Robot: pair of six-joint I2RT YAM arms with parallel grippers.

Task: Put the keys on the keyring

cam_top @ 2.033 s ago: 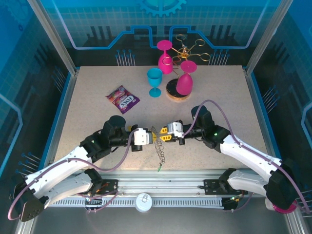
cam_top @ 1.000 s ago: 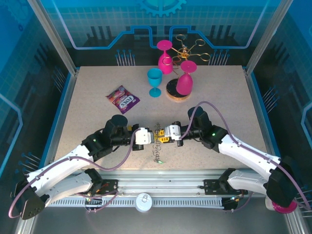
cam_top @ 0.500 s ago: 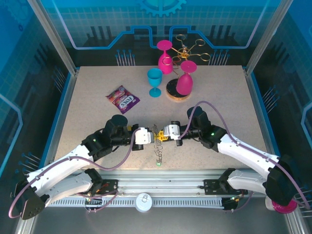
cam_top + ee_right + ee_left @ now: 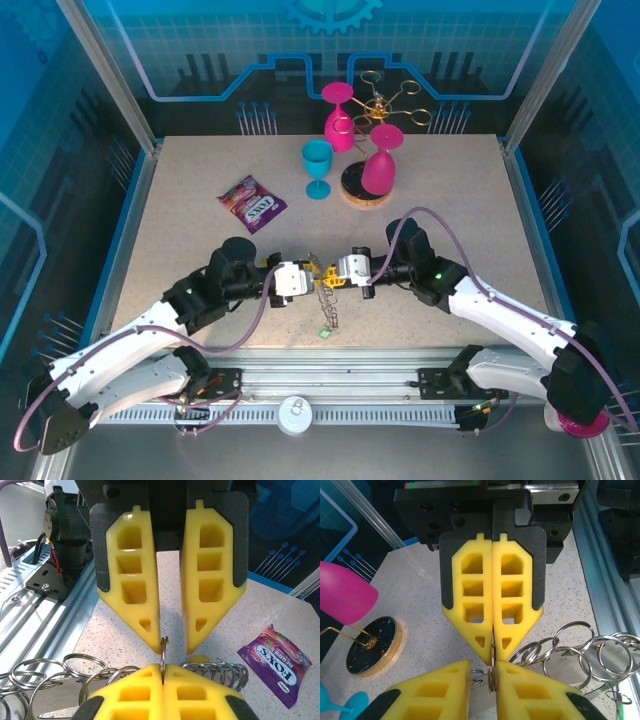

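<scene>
I see right gripper (image 4: 162,669) clamped shut on keyring (image 4: 163,650) edge, above table (image 4: 450,200) centre-front. Left gripper (image 4: 173,647) facing it, fingers apart, ring edge standing in gap between. Chain of rings (image 4: 328,305) trails from keyring toward near edge

Keyring (image 4: 163,652) vert., edge-on; ring chain (image 4: 328,305) trails toward near edge.

The purple candy packet (image 4: 274,662) lying on the table (image 4: 272,605) carries the brand name FOX'S in large white letters, with BERRIES in smaller white letters just above it. In the overhead view its white lettering, far left on the table, is too small to read.
</scene>
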